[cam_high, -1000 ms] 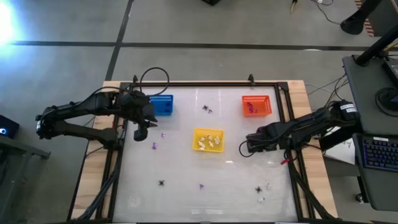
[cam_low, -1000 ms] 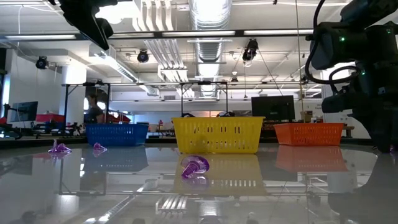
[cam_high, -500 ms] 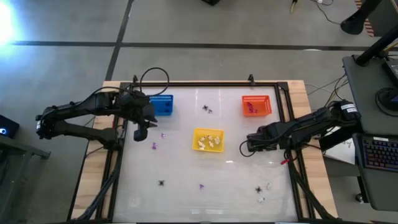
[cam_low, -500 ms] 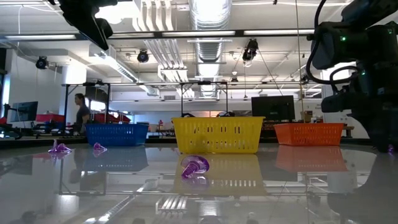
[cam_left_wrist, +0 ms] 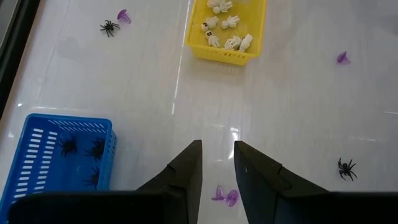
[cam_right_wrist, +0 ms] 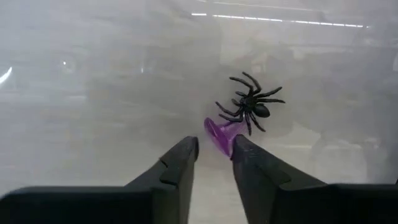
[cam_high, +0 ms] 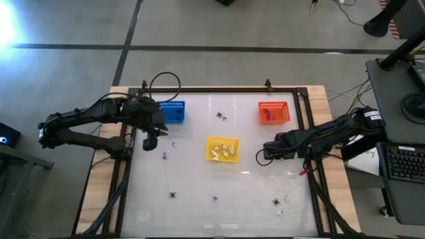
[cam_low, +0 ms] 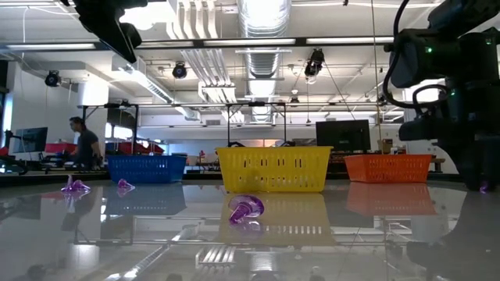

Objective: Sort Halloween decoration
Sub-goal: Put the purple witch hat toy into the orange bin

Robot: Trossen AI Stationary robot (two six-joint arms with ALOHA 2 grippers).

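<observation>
The left claw point(cam_high: 150, 142) hangs above the surface point(cam_high: 199, 199) just near of the blue basket point(cam_high: 172, 111), on the left side. Its fingers point(cam_left_wrist: 186, 171) stand a narrow gap apart with nothing between them, and two small purple trinkets lie on the surface below.

The right claw point(cam_high: 261, 157) sits low at the right side of the surface, just right of the yellow basket point(cam_high: 222, 149). Its fingers point(cam_right_wrist: 180, 163) are also a narrow gap apart; a purple piece point(cam_right_wrist: 219, 135) lies just ahead of the tips, touching or almost touching one of them, with a black spider point(cam_right_wrist: 250, 104) resting against its far end. Whether the claw already pinches the purple piece I cannot tell.

The Halloween decoration is partly sorted: cream pieces point(cam_left_wrist: 227, 25) lie in the yellow basket, black spiders point(cam_left_wrist: 81, 155) in the blue one, and purple pieces point(cam_high: 268, 115) in the orange basket point(cam_high: 273, 113) at far right. Loose ones remain on the surface: a spider and purple piece point(cam_high: 220, 117) between the blue and orange baskets, two purple ones point(cam_high: 165, 156) near the left claw, a spider point(cam_high: 172, 195) and a purple one point(cam_high: 215, 198) along the near side, and a small cluster point(cam_high: 280, 201) at near right.
</observation>
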